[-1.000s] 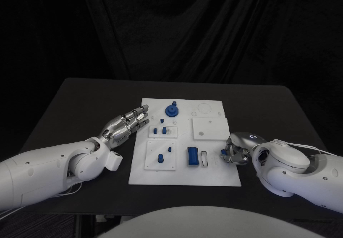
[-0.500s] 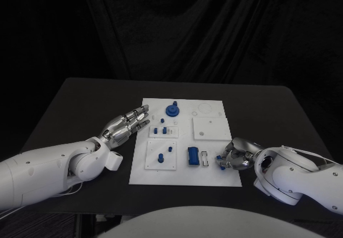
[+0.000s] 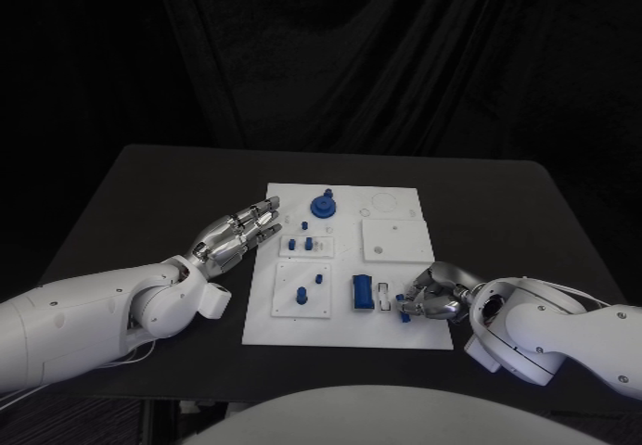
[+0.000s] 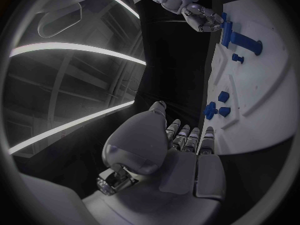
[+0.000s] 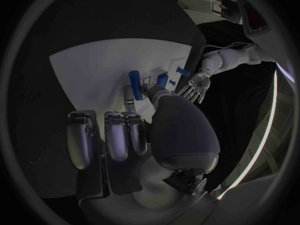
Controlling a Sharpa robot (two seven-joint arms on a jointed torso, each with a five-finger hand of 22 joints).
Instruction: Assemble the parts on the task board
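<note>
blue peg (image 3: pixel 404 313) pinched in the fingertips of my right robot hand (image 3: pixel 436 291), low over the task board (image 3: pixel 402 336) near its front right corner; in the right wrist view the same peg (image 5: pixel 135 78) lies level between my thumb and a finger, the other fingers curled below it. i hold it by its middle, i judge, so it can go down flat into a seat. just beside it on the board lie a blue block (image 3: pixel 361 291) and a narrow pale slot piece (image 3: pixel 384 297), probably where this peg belongs, though i cannot tell the exact hole.

farther along the board, a raised plate near the left edge carries two small blue parts (image 3: pixel 302 297), a group of short blue pegs (image 3: pixel 305 244) sits behind that, and a blue round knob (image 3: pixel 323 205) stands near the far edge. a plain white square plate (image 3: pixel 396 239) lies toward the right edge.

my left robot hand (image 3: pixel 236 235) holds nothing, fingers straight and close together, hovering at the board's left edge, idle. all this rests on the black worktop (image 3: pixel 160 185).
</note>
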